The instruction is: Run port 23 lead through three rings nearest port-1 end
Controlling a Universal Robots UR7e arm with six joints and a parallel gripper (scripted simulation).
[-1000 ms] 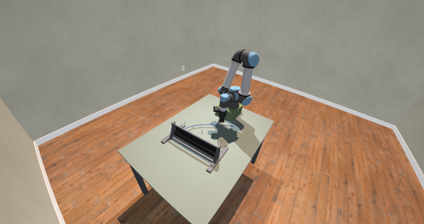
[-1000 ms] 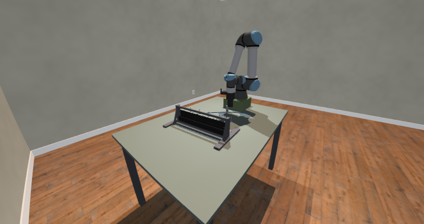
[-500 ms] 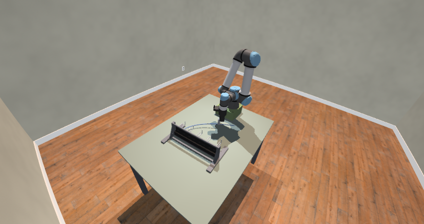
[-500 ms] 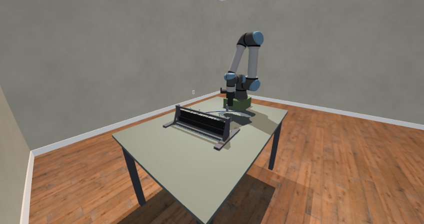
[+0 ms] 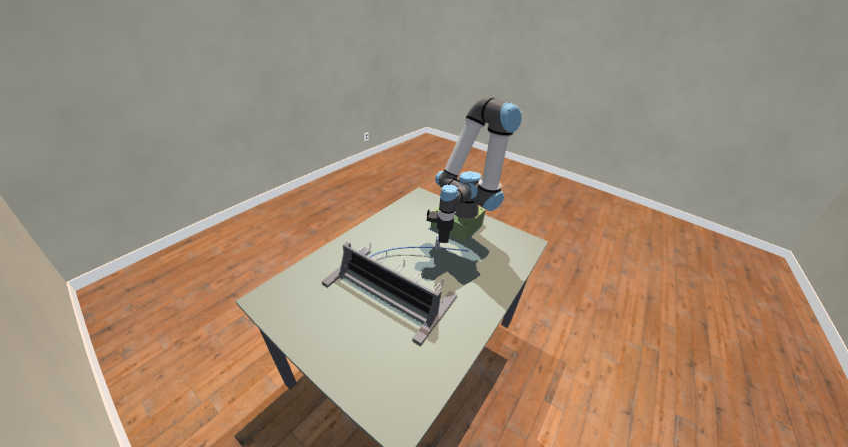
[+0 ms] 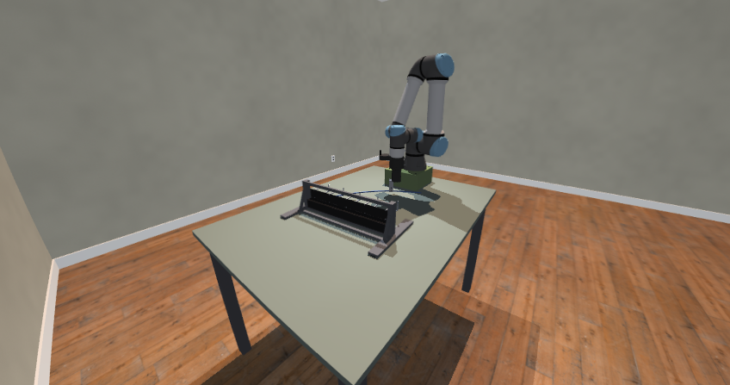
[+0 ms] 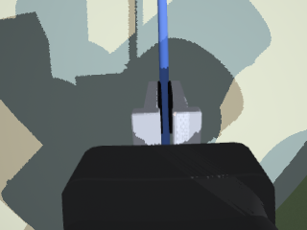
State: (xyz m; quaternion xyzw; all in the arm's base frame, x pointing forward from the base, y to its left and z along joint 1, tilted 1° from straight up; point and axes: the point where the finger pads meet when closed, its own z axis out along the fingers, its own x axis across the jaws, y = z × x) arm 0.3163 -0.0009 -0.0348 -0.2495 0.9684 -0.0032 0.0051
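Note:
The rack with the patch panel (image 5: 389, 280) (image 6: 348, 214) stands upright on the table, its front towards the top and exterior views. Its pale open rings stick out on the robot's side; one ring (image 5: 400, 265) shows near the middle. The blue lead (image 5: 404, 247) (image 6: 364, 192) (image 7: 163, 38) arcs from behind the rack's left part in the top view to my gripper and on to the right. My gripper (image 5: 438, 245) (image 6: 391, 188) (image 7: 164, 97) is shut on the lead, low above the table, on the ring side. Details of the rings and the lead's plug are too small to tell.
The green base block (image 5: 474, 226) (image 6: 412, 179) of the arm stands behind the gripper. The rack's foot (image 5: 420, 339) (image 6: 376, 253) at the port-1 end reaches towards the cameras. The table (image 5: 357, 359) (image 6: 307, 278) ends well beyond the rack. Arm shadows lie around the gripper.

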